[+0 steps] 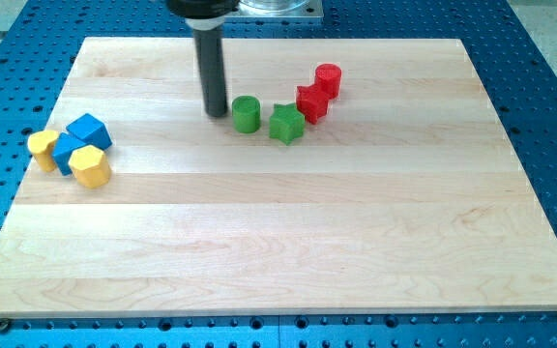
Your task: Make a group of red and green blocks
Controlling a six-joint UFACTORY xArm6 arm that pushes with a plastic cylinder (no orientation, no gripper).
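A green cylinder (247,114) stands at the board's upper middle. A green star-shaped block (286,124) sits just to its right. A red star-shaped block (311,101) touches the green star's upper right. A red cylinder (328,80) sits right behind it, further up and right. My tip (217,113) rests on the board just left of the green cylinder, a small gap apart.
At the view's left, a cluster: a yellow block (42,147), a blue cube (89,130), another blue block (66,152) and a yellow hexagonal block (91,166). The wooden board (278,242) lies on a blue perforated table.
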